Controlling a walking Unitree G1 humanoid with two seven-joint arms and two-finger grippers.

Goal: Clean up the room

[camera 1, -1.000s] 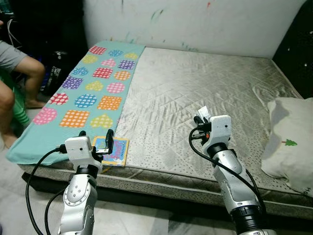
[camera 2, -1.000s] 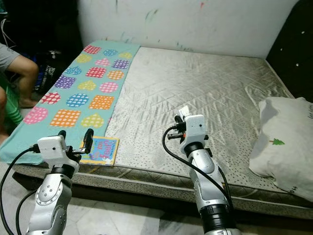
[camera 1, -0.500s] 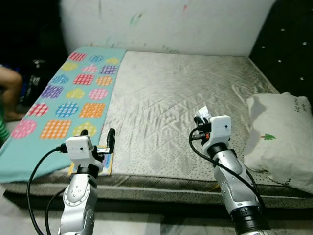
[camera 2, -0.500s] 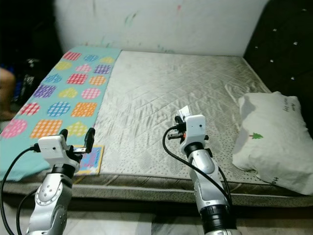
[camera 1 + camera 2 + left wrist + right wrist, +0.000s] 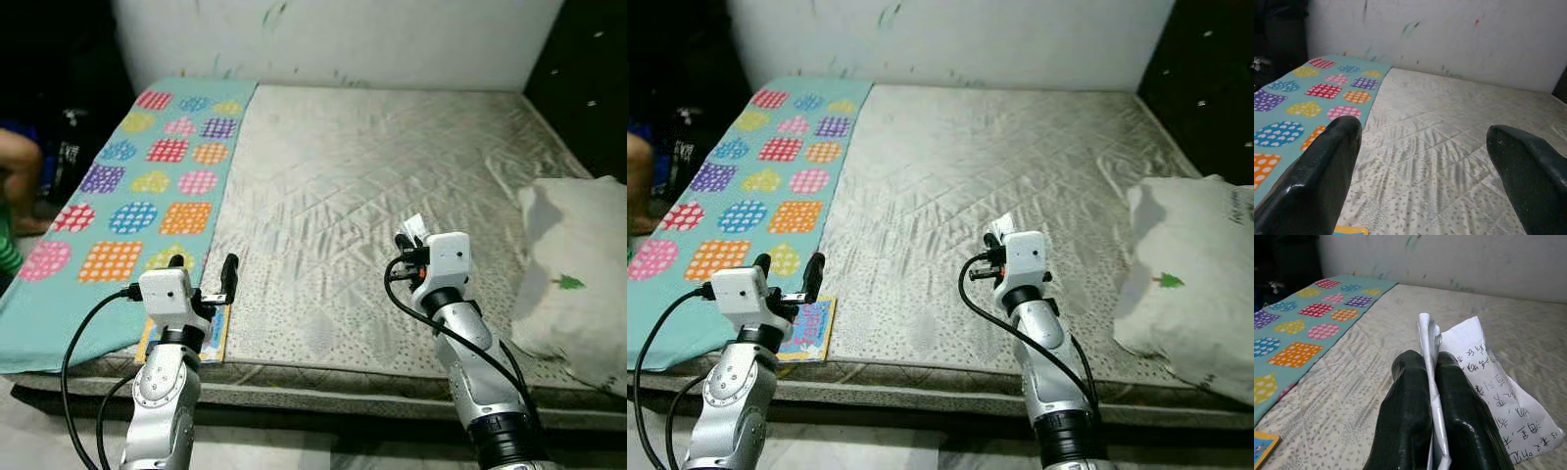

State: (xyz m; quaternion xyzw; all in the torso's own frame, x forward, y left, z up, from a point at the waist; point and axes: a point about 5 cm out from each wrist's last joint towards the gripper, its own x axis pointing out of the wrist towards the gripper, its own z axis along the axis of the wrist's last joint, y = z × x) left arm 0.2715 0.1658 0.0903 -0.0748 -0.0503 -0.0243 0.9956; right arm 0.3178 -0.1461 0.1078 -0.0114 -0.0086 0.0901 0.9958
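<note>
Since the earlier frames the whole view has swung: the person at the far left edge has slid mostly out of sight and the pillow sits slightly farther from the right border, which is camera motion as the robot turns, not motion of the things. Relative to the arms, the whole scene has shifted.

Right gripper: fingers pressed together, clamped on a folded slip of paper bearing handwriting; the slip sticks up beyond the fingertips. It hangs above the bare quilted mattress, near its front edge, with the pillow well off to its outer side.

Left gripper: fingers spread wide apart, holding nothing. Just below and beyond the fingertips lies a small colourful booklet at the mattress's front edge, touching the corner of the turquoise patterned blanket that runs along the left side of the bed.

Judgement: one piece of litter is already secured in the right gripper; the turn suggests the robot is lining up on the booklet, which is still unpicked, with the open left gripper best placed for it.
</note>
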